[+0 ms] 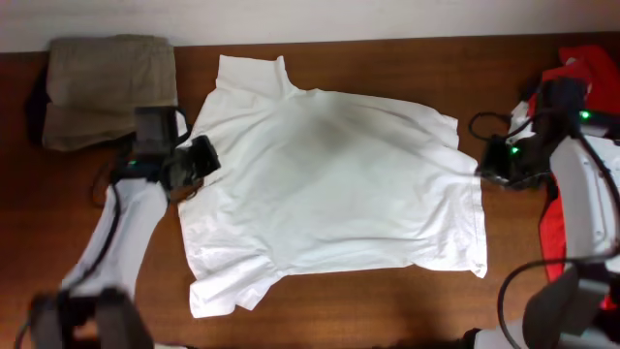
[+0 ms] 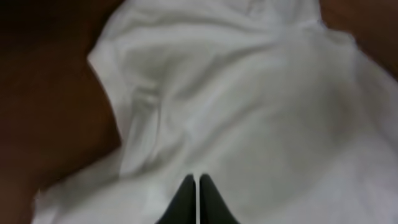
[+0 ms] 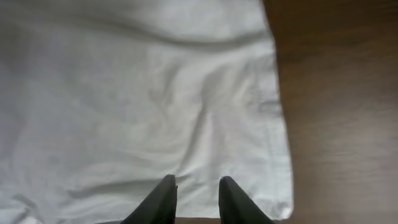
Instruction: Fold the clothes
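Two flank shirt point(image 1: 329, 184): khaki trousers point(image 1: 107, 87), red garment point(image 1: 596, 60).

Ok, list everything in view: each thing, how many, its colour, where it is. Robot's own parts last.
white shirt: one, white, spread flat across the middle of the table
khaki trousers: one, khaki-beige, folded at the table's far left corner
red garment: one, bright red, at the right edge, partly hidden by the right arm
table: one, dark brown wood, under everything
left gripper: one, black, over the shirt's left side near a sleeve, jaws shut
right gripper: one, black, over the hem at the shirt's right edge, jaws a little apart
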Robot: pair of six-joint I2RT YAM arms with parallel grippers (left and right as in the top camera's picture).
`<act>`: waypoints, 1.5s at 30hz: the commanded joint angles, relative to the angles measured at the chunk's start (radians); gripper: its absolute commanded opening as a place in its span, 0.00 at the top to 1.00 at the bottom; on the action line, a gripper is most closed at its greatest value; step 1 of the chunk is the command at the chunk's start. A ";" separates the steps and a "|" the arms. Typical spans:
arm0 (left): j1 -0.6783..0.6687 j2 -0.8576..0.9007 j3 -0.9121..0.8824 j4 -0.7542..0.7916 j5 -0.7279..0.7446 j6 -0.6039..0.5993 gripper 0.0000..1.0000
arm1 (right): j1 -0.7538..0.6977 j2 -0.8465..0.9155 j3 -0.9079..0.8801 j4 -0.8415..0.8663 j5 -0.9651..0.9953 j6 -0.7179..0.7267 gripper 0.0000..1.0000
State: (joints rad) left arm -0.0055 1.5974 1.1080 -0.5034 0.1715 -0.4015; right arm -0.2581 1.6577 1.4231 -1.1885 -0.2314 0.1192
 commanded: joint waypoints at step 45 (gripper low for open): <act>0.084 0.386 0.112 0.285 0.016 0.132 0.99 | 0.147 0.110 -0.062 0.056 -0.047 -0.006 0.69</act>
State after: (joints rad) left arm 0.0982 1.9125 1.2106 -0.2260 0.1570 -0.2932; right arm -0.1177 1.7473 1.3678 -1.1313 -0.2649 0.1154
